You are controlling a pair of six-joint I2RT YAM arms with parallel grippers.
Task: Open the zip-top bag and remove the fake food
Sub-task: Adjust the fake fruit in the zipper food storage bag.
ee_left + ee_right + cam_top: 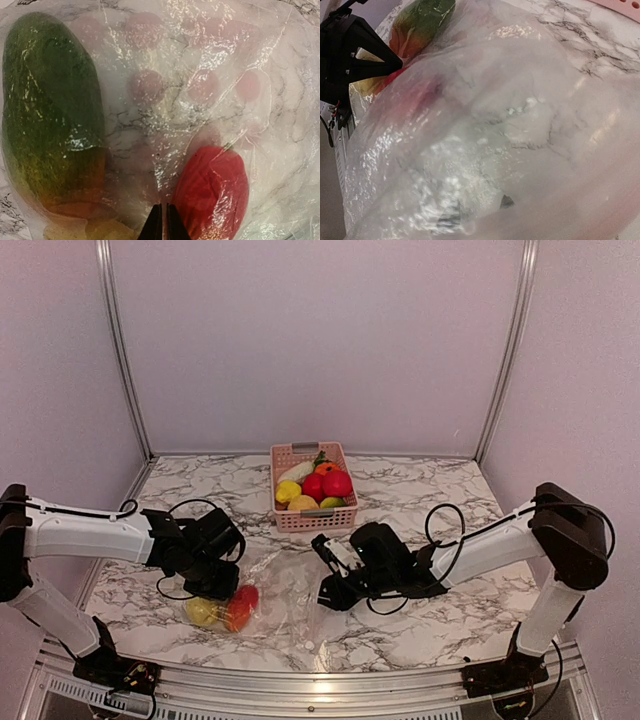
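Note:
The zip-top bag (pixel 285 600) lies crumpled on the marble table between both arms. Some fake food is inside its left end: a red piece (pixel 243 602) and a yellow piece (pixel 202 611). My left gripper (pixel 222 585) hangs over that end. In the left wrist view its gripper (pixel 161 222) is shut, pinching the bag film beside the red piece (pixel 212 192), with a long green piece (pixel 50 110) further left. My right gripper (pixel 330 592) is at the bag's right edge. In the right wrist view the bag (pixel 510 125) drapes over its gripper (pixel 478 210), whose fingers stand apart.
A pink basket (pixel 318 521) at the back middle holds more fake food (pixel 325 483): red, yellow, orange, green and a white radish. White walls with metal posts close off the back and sides. The left gripper's black body (pixel 350 55) shows in the right wrist view.

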